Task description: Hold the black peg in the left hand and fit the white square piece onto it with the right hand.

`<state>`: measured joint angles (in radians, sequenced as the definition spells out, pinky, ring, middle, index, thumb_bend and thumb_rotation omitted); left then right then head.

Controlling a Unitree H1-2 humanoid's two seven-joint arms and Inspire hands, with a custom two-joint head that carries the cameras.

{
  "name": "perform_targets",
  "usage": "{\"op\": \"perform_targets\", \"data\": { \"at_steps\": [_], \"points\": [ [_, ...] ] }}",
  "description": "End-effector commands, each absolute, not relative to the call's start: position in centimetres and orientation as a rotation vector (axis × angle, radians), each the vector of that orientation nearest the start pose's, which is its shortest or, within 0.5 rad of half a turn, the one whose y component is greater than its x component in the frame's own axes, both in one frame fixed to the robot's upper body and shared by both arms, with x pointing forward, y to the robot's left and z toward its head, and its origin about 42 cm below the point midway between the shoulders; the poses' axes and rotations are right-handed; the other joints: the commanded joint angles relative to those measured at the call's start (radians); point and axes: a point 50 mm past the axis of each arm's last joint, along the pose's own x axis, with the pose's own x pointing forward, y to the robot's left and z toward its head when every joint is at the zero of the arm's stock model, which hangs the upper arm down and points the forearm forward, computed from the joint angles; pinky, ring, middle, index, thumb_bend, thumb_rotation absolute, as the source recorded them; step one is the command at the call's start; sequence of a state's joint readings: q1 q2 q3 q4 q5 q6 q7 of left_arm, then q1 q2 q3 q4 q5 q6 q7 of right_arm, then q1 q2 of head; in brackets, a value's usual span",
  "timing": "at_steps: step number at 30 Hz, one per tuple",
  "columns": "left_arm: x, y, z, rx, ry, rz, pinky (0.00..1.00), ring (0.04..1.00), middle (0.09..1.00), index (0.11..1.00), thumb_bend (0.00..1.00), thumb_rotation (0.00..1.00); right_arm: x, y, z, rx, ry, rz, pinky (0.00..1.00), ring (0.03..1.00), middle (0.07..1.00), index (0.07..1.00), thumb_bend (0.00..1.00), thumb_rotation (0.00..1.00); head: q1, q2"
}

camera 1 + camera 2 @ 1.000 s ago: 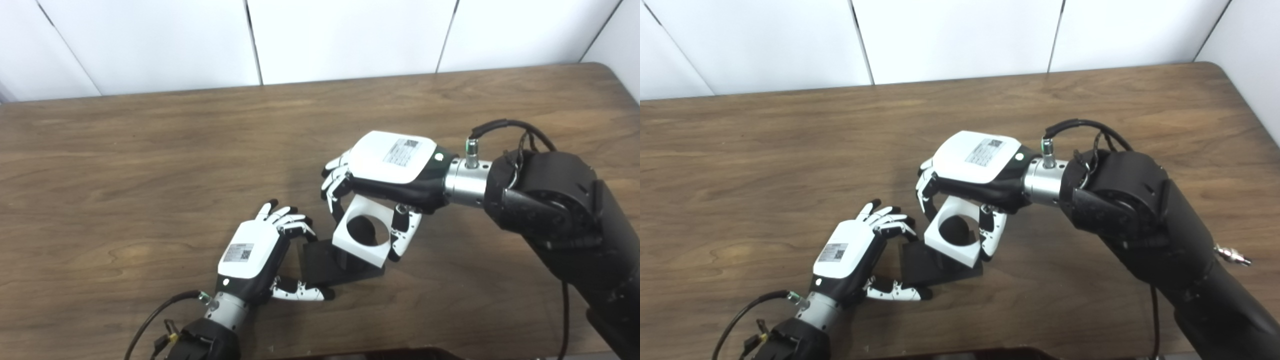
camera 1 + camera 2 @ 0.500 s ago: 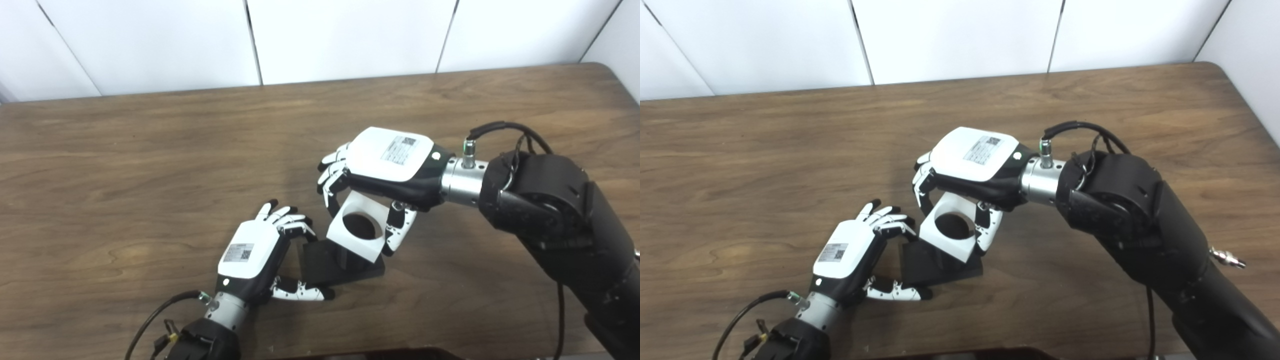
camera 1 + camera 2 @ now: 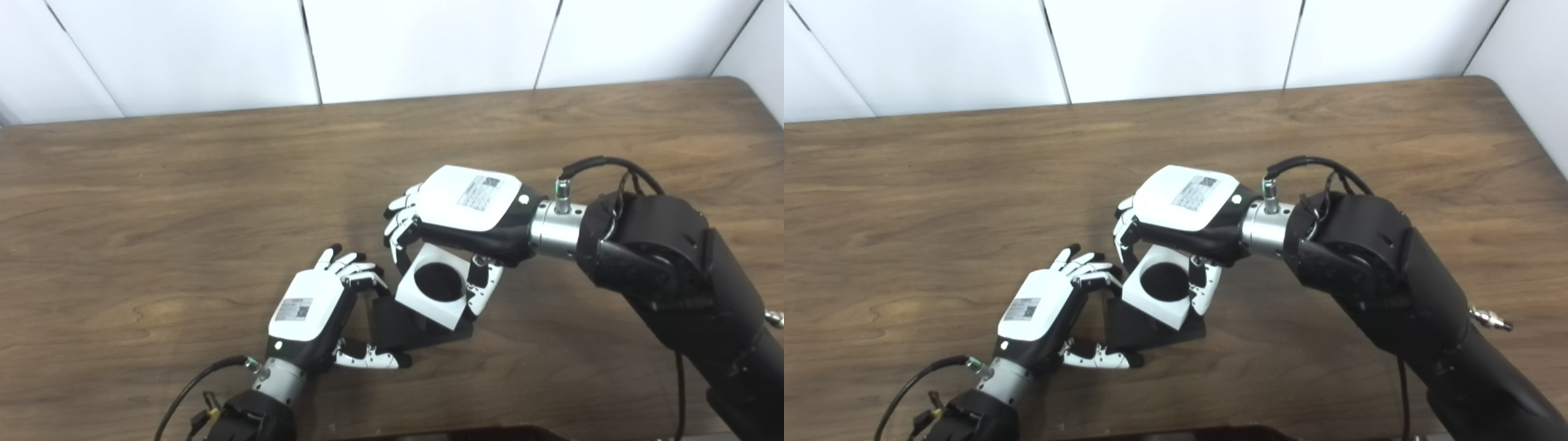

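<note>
Right hand (image 3: 459,211) clamped; left hand (image 3: 318,312) seemingly loosely curled.

Both views look down at a steep angle from the head onto the brown tabletop (image 3: 184,184), facing its far edge and the white wall panels (image 3: 422,43) across the top of the frame. They sit side by side, at middling nearness. The right eye view shows the same scene shifted leftward, so more of the right arm (image 3: 1372,269) fills its lower right. Both share the central tabletop.
</note>
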<state>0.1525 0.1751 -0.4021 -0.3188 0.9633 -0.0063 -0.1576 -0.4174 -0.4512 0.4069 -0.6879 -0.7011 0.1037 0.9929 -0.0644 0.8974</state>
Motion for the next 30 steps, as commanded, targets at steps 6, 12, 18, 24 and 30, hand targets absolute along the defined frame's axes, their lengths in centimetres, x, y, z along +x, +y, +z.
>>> {"op": "perform_targets", "data": {
  "at_steps": [6, 12, 18, 24, 30],
  "points": [
    [21.32, 14.96, 13.54, 1.061, -0.265, -0.43, 1.0, 0.894, 0.786, 0.484, 0.52, 0.06, 27.2, -15.86, 30.98, -1.479, -0.569, 0.954, 0.88, 0.881, 0.779, 0.482, 0.53, 0.13, 0.0, 0.002],
    [21.33, 14.9, 13.67, 1.057, -0.269, -0.428, 1.0, 0.894, 0.786, 0.484, 0.52, 0.06, 27.19, -15.91, 30.77, -1.514, -0.564, 0.958, 0.88, 0.883, 0.777, 0.487, 0.53, 0.14, 0.001, 0.004],
    [21.31, 14.81, 13.8, 1.061, -0.265, -0.43, 1.0, 0.897, 0.79, 0.484, 0.52, 0.06, 27.25, -15.98, 30.62, -1.536, -0.557, 0.962, 0.88, 0.894, 0.785, 0.49, 0.53, 0.15, 0.002, 0.004],
    [21.34, 14.77, 13.71, 1.059, -0.266, -0.43, 1.0, 0.9, 0.79, 0.484, 0.52, 0.06, 27.42, -16.06, 30.56, -1.536, -0.548, 0.962, 0.87, 0.891, 0.784, 0.57, 0.97, 0.25, 0.003, 0.002],
    [21.35, 14.79, 13.61, 1.061, -0.268, -0.428, 1.0, 0.897, 0.788, 0.484, 0.52, 0.06, 27.52, -16.12, 30.69, -1.521, -0.544, 0.955, 0.87, 0.891, 0.786, 0.565, 0.99, 0.26, 0.002, 0.0]
  ]
}}
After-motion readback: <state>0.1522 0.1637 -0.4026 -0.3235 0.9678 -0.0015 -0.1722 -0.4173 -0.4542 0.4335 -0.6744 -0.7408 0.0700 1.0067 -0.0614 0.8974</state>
